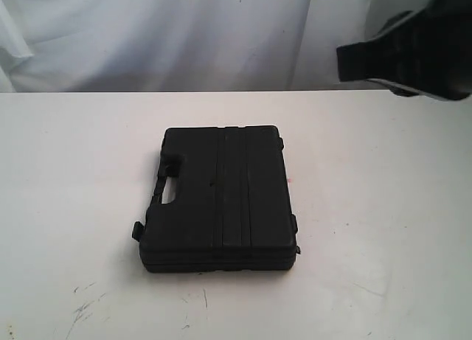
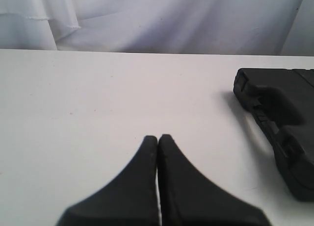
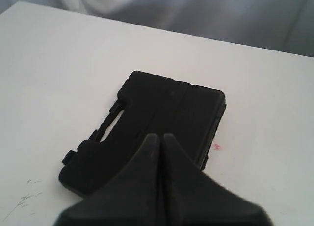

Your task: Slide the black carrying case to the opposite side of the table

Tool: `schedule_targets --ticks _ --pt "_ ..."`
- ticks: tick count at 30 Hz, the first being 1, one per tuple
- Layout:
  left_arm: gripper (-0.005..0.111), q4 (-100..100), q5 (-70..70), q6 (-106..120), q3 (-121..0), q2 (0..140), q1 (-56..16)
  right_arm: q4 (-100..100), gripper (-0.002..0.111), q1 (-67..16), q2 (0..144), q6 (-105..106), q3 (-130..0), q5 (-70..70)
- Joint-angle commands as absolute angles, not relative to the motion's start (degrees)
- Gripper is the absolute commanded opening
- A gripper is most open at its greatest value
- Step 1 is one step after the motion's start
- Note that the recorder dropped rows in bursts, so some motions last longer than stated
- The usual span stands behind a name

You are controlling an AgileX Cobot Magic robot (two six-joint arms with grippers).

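Shows black carrying case (image 1: 221, 200) flat mid-table (image 1: 391, 207), clear of every edge, open surface all round. Finds left gripper (image 2: 158, 138) closed, empty, apart from case; right gripper (image 3: 159, 136) closed, empty, raised.

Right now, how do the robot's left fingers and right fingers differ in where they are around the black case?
The left fingers sit low over bare table, with the case and its handle off to one side. The right fingers hang high, looking down on the case. Only the right fingers show in the exterior view, at its upper right; the left fingers are outside it. Both pairs are black, pressed shut and hold nothing.
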State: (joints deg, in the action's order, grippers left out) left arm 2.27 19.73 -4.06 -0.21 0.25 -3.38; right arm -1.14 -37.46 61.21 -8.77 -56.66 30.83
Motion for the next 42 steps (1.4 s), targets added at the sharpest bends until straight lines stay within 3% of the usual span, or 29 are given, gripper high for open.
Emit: schedule_targets --ticks 1,11,21,34,42 --pt "0.0 2.29 19.15 -4.15 0.0 0.0 -3.34 -3.55 0.0 -32.21 55.08 -8.09 -46.83 22.73" --pt "0.0 2.29 19.15 -4.15 0.0 0.0 -3.34 -6.35 0.0 -17.27 34.98 -4.65 -27.61 14.29" --pt "0.0 2.29 19.15 -4.15 0.0 0.0 -3.34 -6.35 0.0 -4.76 17.84 0.0 -17.36 14.17" --pt "0.0 2.29 19.15 -4.15 0.0 0.0 -3.34 -6.48 0.0 -3.39 0.09 0.64 -3.08 13.27" --pt "0.0 2.29 19.15 -4.15 0.0 0.0 -3.34 -6.48 0.0 -3.39 0.0 1.8 -2.8 13.88"
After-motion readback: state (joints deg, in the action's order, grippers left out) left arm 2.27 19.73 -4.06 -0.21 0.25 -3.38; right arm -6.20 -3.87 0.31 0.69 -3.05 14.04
